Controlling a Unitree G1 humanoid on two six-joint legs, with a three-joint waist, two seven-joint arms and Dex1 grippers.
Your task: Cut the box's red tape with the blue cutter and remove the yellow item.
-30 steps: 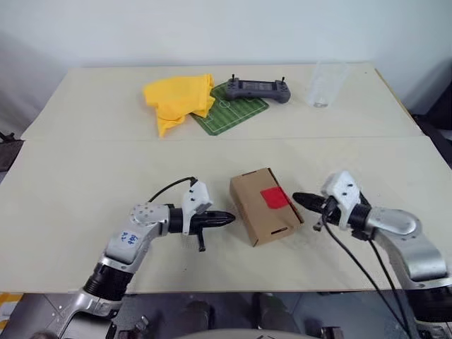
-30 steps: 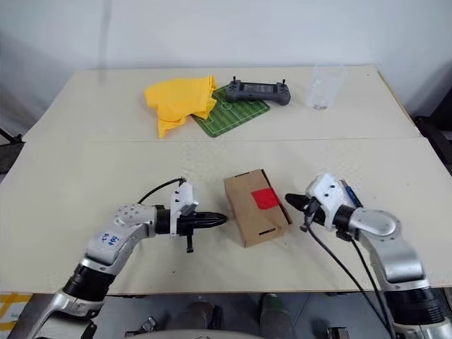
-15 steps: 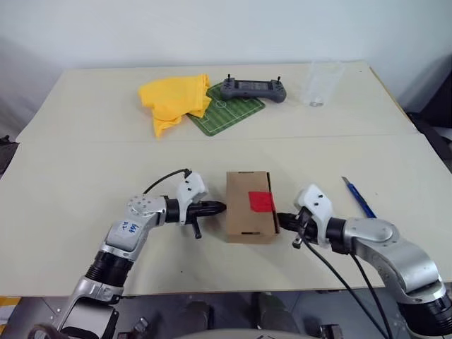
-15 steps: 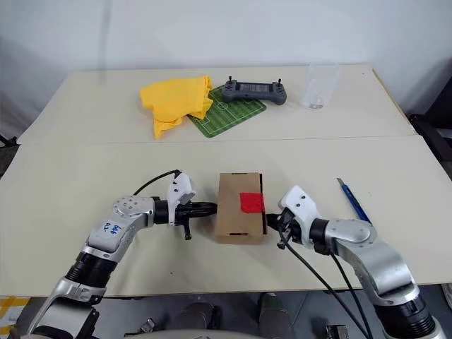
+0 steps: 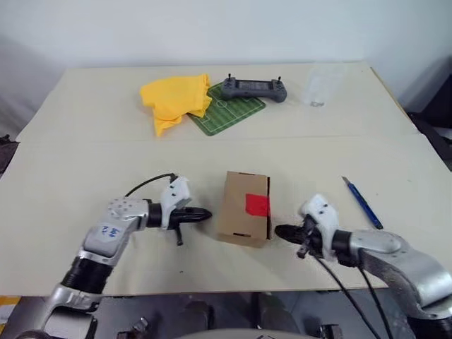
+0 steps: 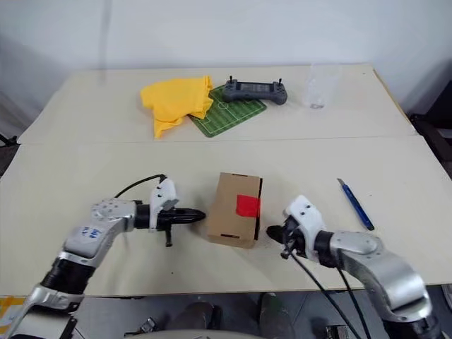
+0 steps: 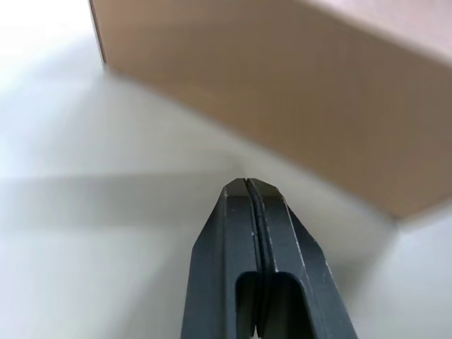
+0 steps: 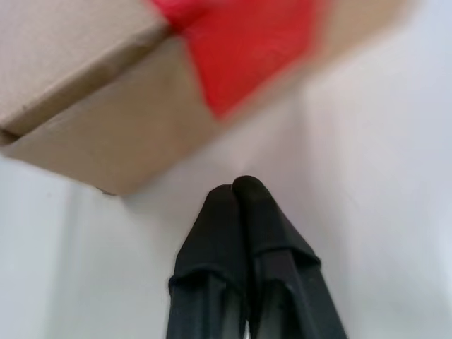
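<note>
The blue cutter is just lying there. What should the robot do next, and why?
Probably move the right gripper over to the blue cutter. The red tape on the box looks uncut, and both grippers are shut, holding nothing.

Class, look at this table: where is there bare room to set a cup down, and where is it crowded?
Free: the left half of the table, and the strip between the box and the green mat. Crowded: the far edge, with yellow cloth, mat, game controller and clear cup.
</note>
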